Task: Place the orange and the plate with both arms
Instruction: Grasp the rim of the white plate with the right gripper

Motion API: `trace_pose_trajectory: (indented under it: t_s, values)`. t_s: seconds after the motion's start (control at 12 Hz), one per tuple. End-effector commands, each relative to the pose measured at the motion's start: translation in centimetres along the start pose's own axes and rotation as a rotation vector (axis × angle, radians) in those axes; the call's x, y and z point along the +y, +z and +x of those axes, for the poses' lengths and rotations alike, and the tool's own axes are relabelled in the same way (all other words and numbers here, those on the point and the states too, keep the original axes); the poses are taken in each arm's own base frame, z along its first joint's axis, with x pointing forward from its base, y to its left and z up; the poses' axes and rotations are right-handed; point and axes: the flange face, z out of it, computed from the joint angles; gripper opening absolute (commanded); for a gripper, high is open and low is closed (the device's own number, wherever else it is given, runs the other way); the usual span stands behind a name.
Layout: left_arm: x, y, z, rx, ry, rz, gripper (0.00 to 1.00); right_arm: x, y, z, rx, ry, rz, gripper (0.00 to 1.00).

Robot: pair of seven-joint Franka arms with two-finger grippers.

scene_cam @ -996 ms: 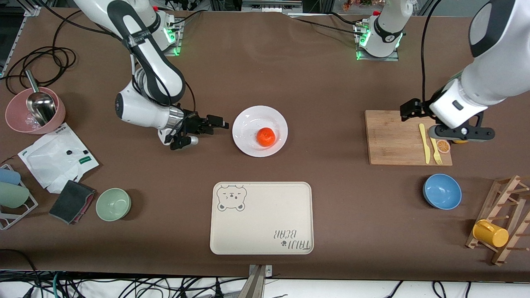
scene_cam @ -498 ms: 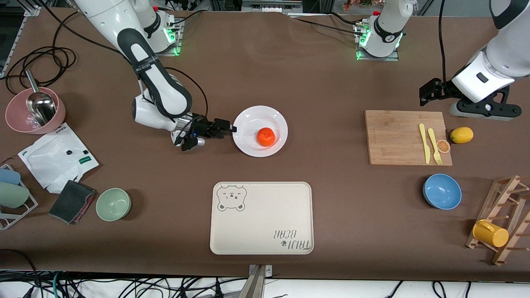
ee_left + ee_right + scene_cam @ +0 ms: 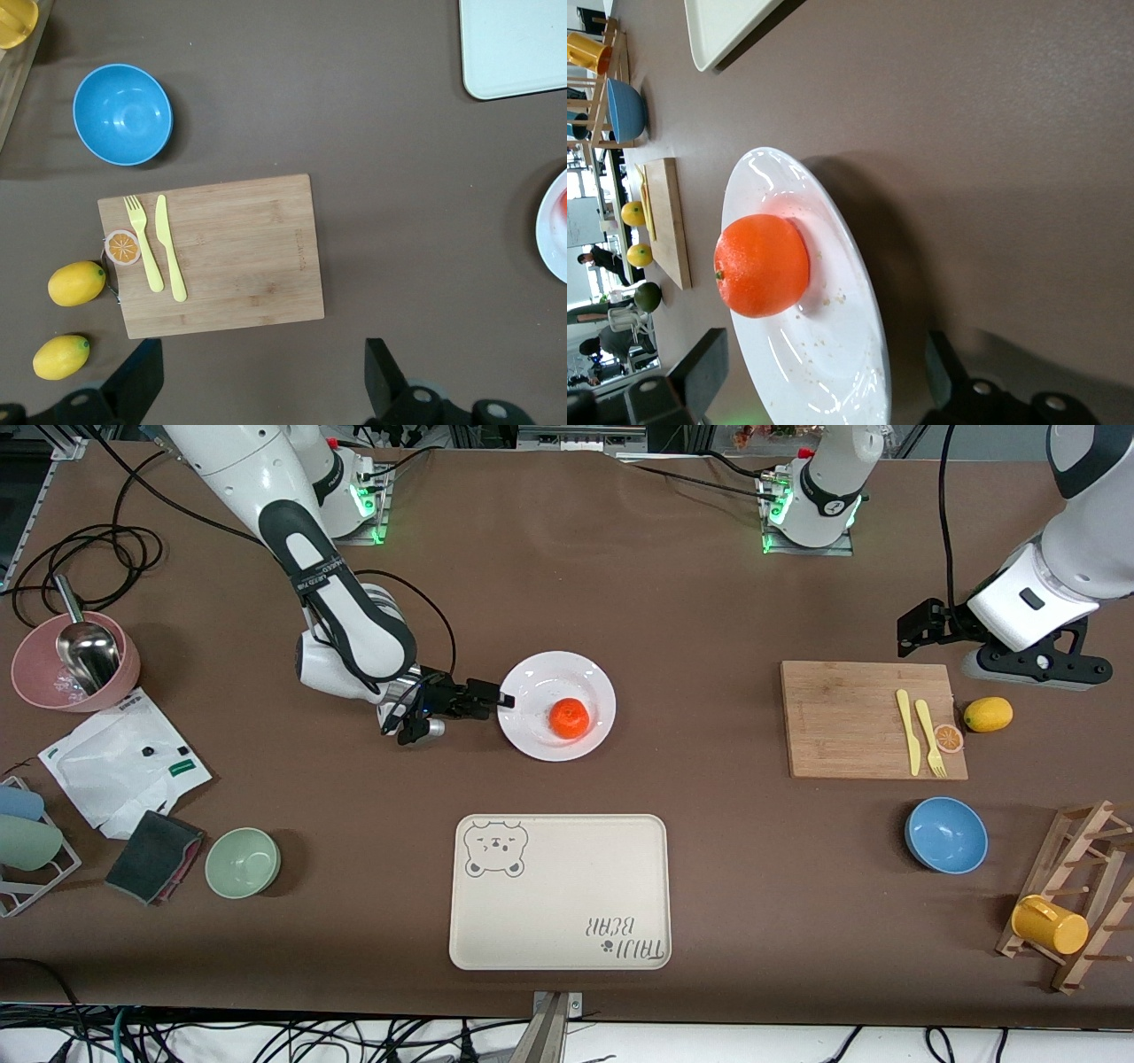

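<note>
The small round bright orange mandarin-like orange (image 3: pixel 569 718) sits inside the round glossy white shallow plate (image 3: pixel 532 682), a little off the plate's middle toward the left arm's end of the table. The plate rests on the brown table (image 3: pixel 691 850), farther from the front camera than the beige rectangular bear-print tray (image 3: pixel 567 886).

The right gripper (image 3: pixel 500 701) lies low and sideways at the plate's rim on the right arm's side, its 2 fingers spread wide and holding nothing; whether a fingertip touches the rim cannot be told. In the right wrist view the orange (image 3: pixel 761 265) and the plate (image 3: pixel 833 372) fill the space between the dark fingers (image 3: pixel 700 367).

The left gripper (image 3: pixel 911 629) hangs in the air near the edge of the rectangular wooden cutting board (image 3: pixel 842 717) that lies farthest from the front camera, jaws wide and empty. On that board lie a yellow plastic knife (image 3: pixel 907 731), a yellow plastic fork (image 3: pixel 930 737) and a flat orange slice (image 3: pixel 949 737). A yellow lemon (image 3: pixel 988 714) lies just beside the board, and a round blue bowl (image 3: pixel 946 834) stands nearer the front camera.
</note>
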Motion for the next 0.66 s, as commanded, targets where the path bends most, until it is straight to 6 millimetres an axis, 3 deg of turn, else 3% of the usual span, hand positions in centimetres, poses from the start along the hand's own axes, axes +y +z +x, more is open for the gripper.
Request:
trace_pose_trajectory:
  t_s: [0.0, 0.25, 0.58]
  values:
    - [0.1, 0.0, 0.0, 0.011, 0.011, -0.026, 1.0, -0.8, 1.7, 0.0, 0.026, -0.014, -0.012, 0.92]
    - [0.1, -0.1, 0.0, 0.013, 0.014, -0.026, 1.0, -0.4, 2.1, -0.2, 0.03, -0.007, -0.004, 0.82]
    - [0.2, -0.1, 0.0, 0.013, 0.021, -0.026, 1.0, 0.5, 2.7, -0.5, 0.025, -0.034, -0.004, 0.58]
